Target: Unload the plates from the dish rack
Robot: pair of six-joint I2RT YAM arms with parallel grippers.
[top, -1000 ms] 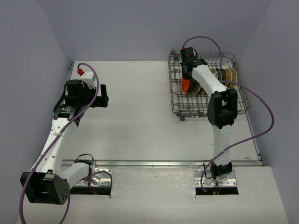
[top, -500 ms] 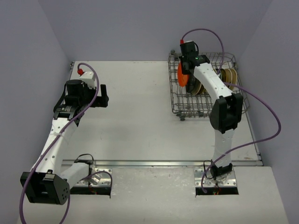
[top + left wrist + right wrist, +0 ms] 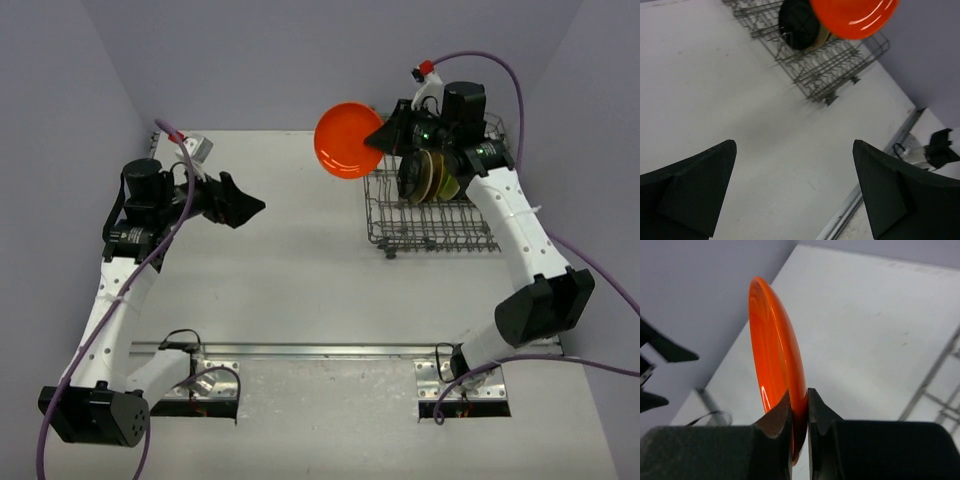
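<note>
My right gripper (image 3: pixel 384 137) is shut on the rim of an orange-red plate (image 3: pixel 346 140) and holds it in the air just left of the dish rack (image 3: pixel 470 232); the right wrist view shows the plate (image 3: pixel 777 360) edge-on between the fingers. A black plate (image 3: pixel 411 176) and a yellow patterned plate (image 3: pixel 440 176) stand upright in the rack. The left wrist view shows the orange plate (image 3: pixel 855 17), the black plate (image 3: pixel 799 25) and the rack (image 3: pixel 832 65). My left gripper (image 3: pixel 250 208) is open and empty above the table's left half.
The grey wire rack stands at the back right of the white table (image 3: pixel 290 270). A metal rail (image 3: pixel 320 350) runs along the table's near part. Purple-grey walls close in the back and sides.
</note>
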